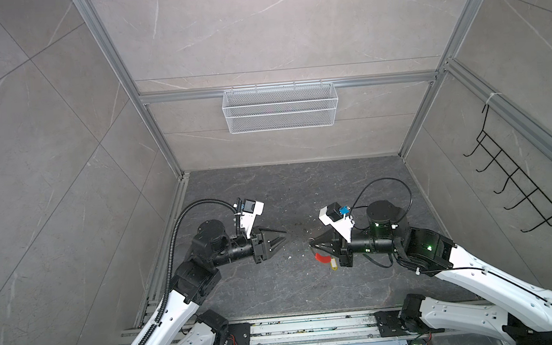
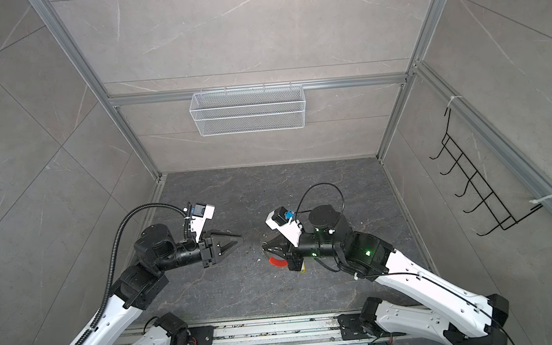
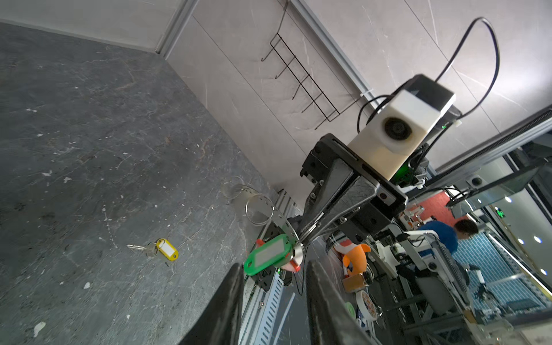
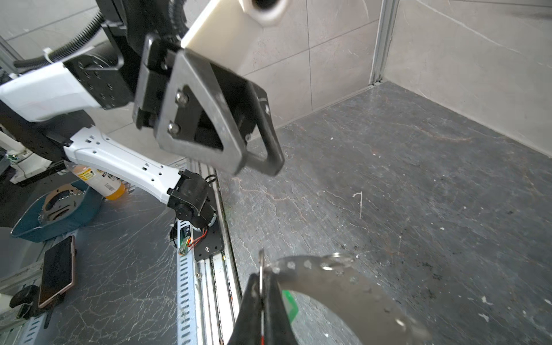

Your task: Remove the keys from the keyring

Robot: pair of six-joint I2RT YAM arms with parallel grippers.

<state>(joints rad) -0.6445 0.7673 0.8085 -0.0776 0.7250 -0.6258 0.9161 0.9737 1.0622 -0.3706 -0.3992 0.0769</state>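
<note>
Plainly, the right gripper had its jaws clamped on the large thin grey metal keyring, whose curved red plastic sleeve showed just beneath it over the dark marbled table; the small metal key with the oblong green plastic tag hung from that keyring; the key with the yellow plastic tag lay loose on the table; the left gripper faced them nearby, jaws apart and empty.

Green tag, white label. Yellow tag, white label. Grey hole-dotted keyring, red sleeve. Floor dark grey, pale-veined. Walls light grey tile, thin white veins. Basket white mesh. Rack black wire.
</note>
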